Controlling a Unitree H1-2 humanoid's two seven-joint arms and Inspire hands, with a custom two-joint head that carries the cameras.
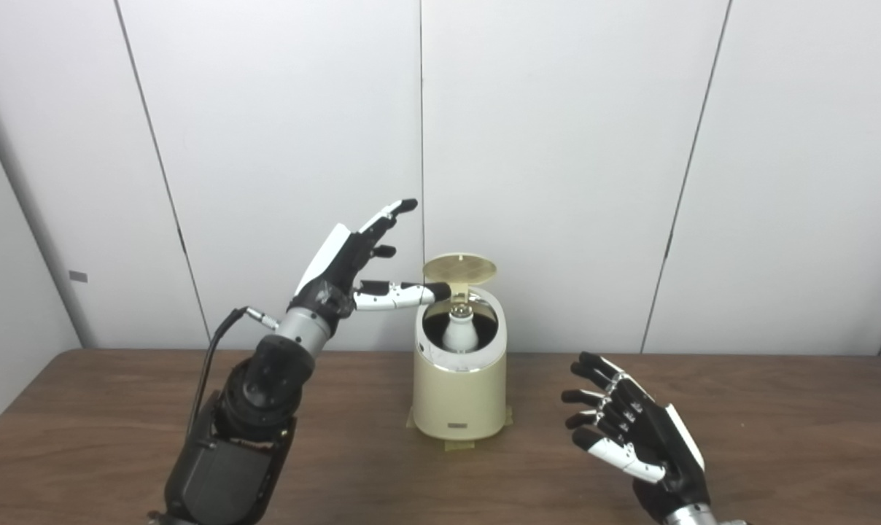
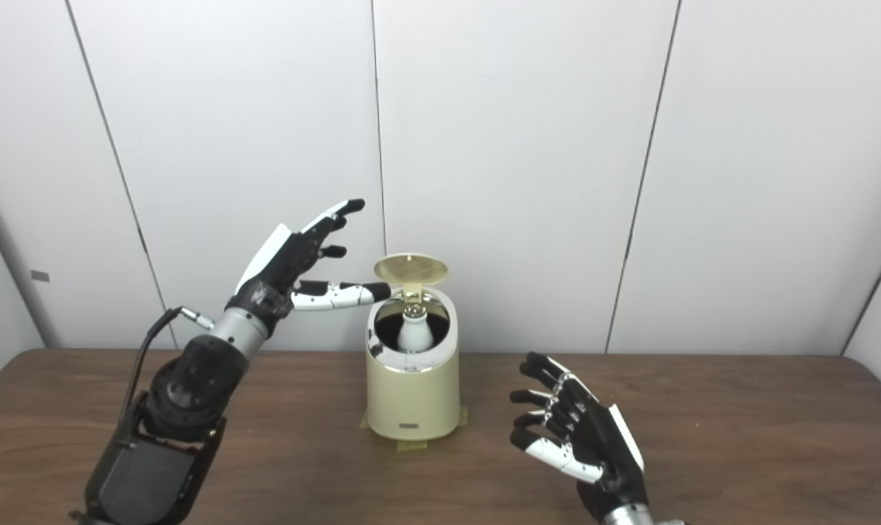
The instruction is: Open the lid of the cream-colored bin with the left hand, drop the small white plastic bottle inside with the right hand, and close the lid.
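Near lid (image 1: 459, 268) – left hand (image 1: 353, 270) spread | right hand (image 1: 630, 430) empty – bottle (image 1: 461, 329) inside bin (image 1: 460, 394)

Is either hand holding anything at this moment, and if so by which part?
Nothing is grasped. The left hand is only near the raised lid; the right hand is open and empty. The bottle sits inside the bin.

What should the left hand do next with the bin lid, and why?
Probably tip the lid down to close it. The white bottle already stands inside the cream bin, the right hand is open and off to the side, and the left hand is in front of the raised lid.
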